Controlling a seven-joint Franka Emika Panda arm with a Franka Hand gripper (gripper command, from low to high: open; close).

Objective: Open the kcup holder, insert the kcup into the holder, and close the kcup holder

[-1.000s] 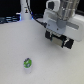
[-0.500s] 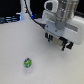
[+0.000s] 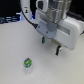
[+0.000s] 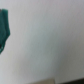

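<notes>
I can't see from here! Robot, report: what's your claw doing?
Claw above the table, empty, open or shut unclear. Kcup sits apart, untouched. Nothing between them. Holder not in sight.

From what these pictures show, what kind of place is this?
Probably a robot lab bench: a robot arm hangs over a plain white table that bears one small green-topped kcup, with dark equipment behind.

Blurred views, little detail.
I can't read the kcup (image 3: 28,63) top; the wrist view's green shape (image 4: 4,31) is edge-cropped, unidentifiable.
</notes>
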